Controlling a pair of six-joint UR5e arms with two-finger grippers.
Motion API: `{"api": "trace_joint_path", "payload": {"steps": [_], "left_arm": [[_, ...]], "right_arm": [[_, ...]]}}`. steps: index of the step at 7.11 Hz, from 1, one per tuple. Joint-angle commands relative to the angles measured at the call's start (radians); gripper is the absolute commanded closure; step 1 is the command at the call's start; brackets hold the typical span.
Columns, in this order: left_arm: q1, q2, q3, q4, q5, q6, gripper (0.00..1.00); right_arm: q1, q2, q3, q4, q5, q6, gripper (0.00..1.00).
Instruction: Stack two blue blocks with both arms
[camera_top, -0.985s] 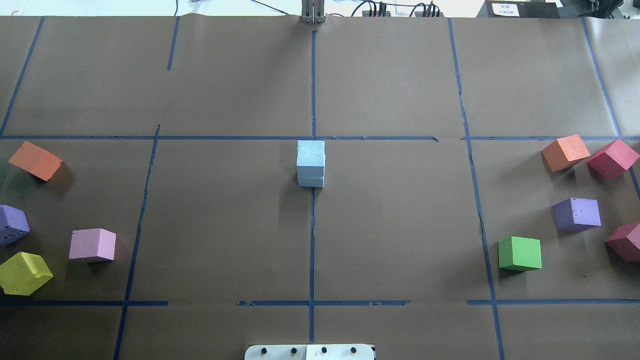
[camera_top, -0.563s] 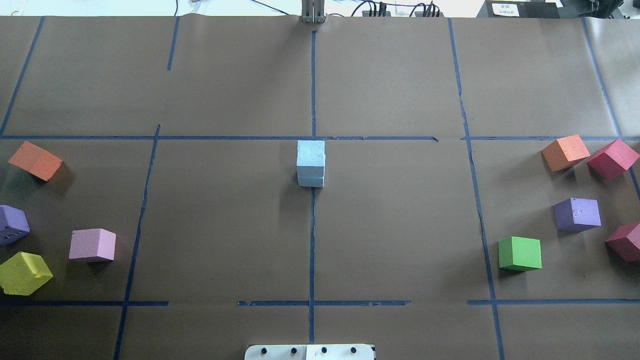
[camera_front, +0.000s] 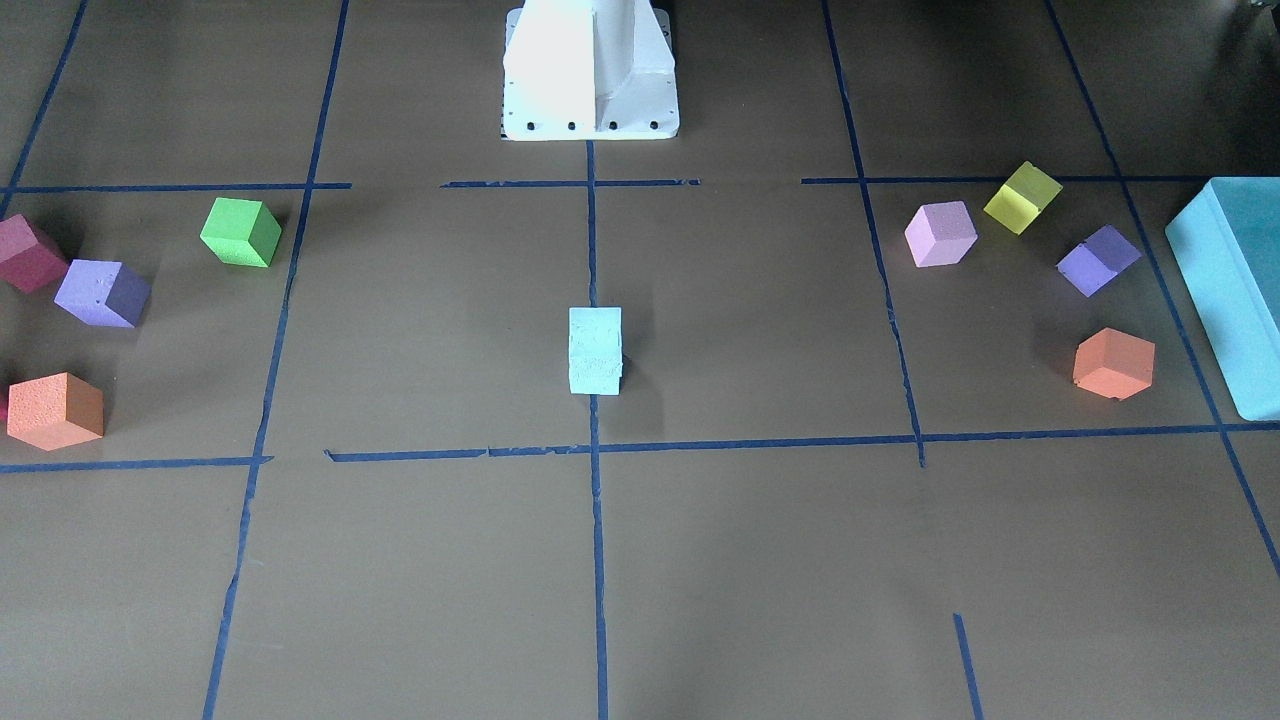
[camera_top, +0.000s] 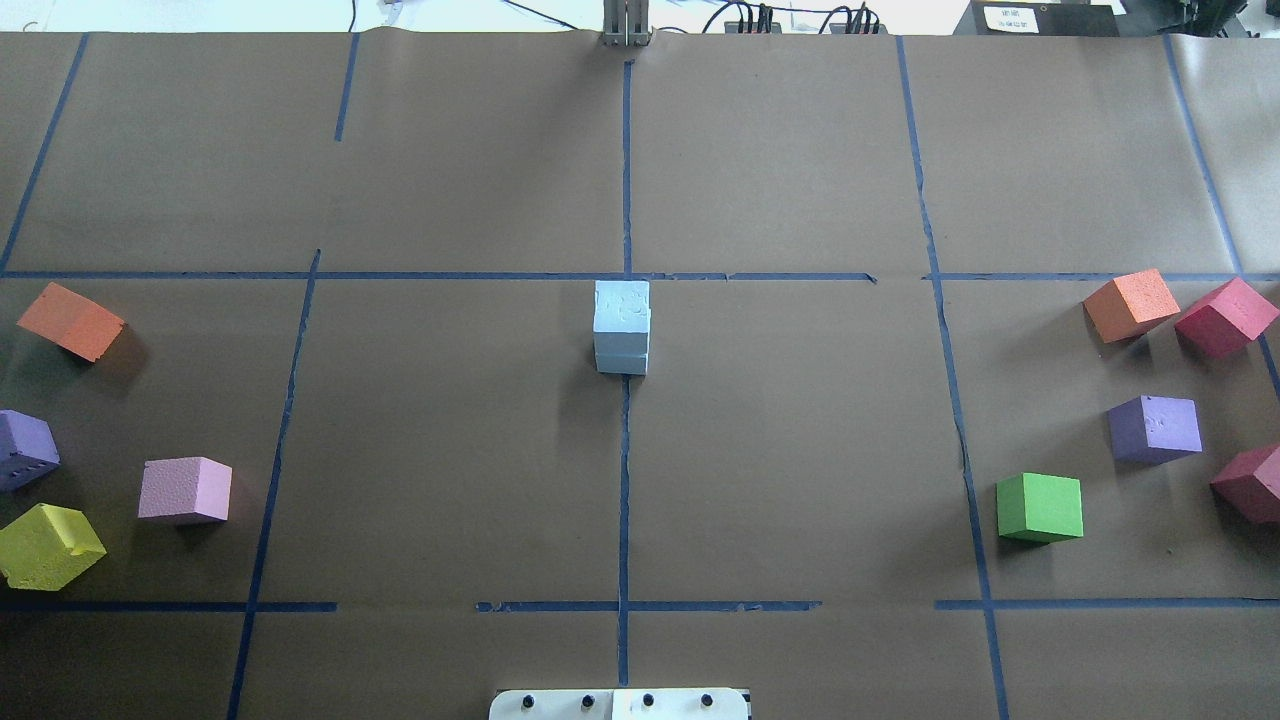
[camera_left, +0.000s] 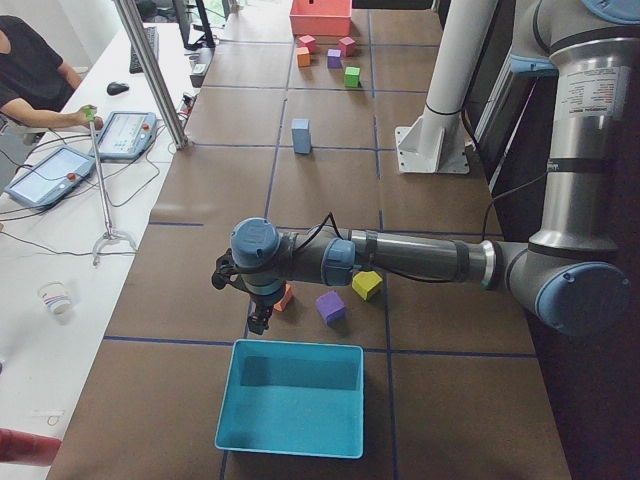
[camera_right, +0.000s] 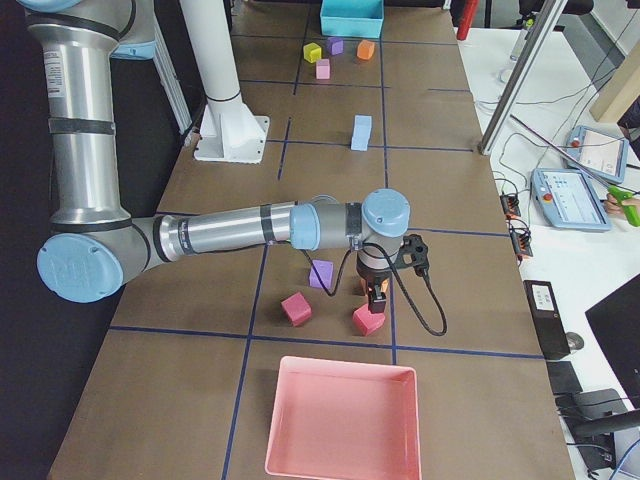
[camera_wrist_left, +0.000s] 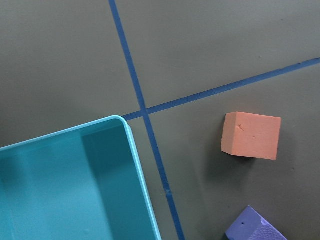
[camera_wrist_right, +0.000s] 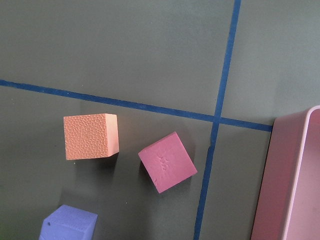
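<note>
The two pale blue blocks stand stacked at the table's centre on the blue tape line, the upper block (camera_top: 621, 305) squarely on the lower block (camera_top: 621, 358). The stack also shows in the front-facing view (camera_front: 595, 350) and the side views (camera_left: 301, 135) (camera_right: 361, 131). No gripper touches it. My left gripper (camera_left: 257, 322) hangs far off over the table's left end, beside the teal box. My right gripper (camera_right: 376, 297) hangs over the right end above a dark pink cube. I cannot tell whether either is open or shut.
Orange (camera_top: 70, 320), purple (camera_top: 25, 450), pink (camera_top: 185, 490) and yellow (camera_top: 50, 545) cubes lie at the left. Orange (camera_top: 1130, 305), dark pink (camera_top: 1225, 318), purple (camera_top: 1155, 428) and green (camera_top: 1040, 507) cubes lie at the right. A teal box (camera_left: 290, 398) and a pink tray (camera_right: 342, 420) stand at the table's ends.
</note>
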Motion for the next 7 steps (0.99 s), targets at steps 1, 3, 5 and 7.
{"api": "trace_joint_path", "payload": {"steps": [1, 3, 5, 7], "left_arm": [[0.0, 0.003, 0.005, -0.012, 0.003, -0.001, 0.0], [0.0, 0.003, 0.005, -0.01, 0.003, -0.001, 0.0], [0.0, 0.001, -0.001, -0.01, 0.004, -0.001, 0.0], [0.0, 0.0, -0.003, -0.01, 0.007, -0.001, 0.0]], "right_arm": [[-0.002, -0.001, 0.007, 0.005, 0.005, 0.002, 0.0], [-0.002, -0.001, 0.006, 0.005, 0.002, 0.001, 0.0], [-0.002, -0.001, 0.006, 0.005, 0.002, 0.001, 0.0], [-0.003, -0.001, 0.007, 0.005, 0.002, 0.001, 0.0]]}}
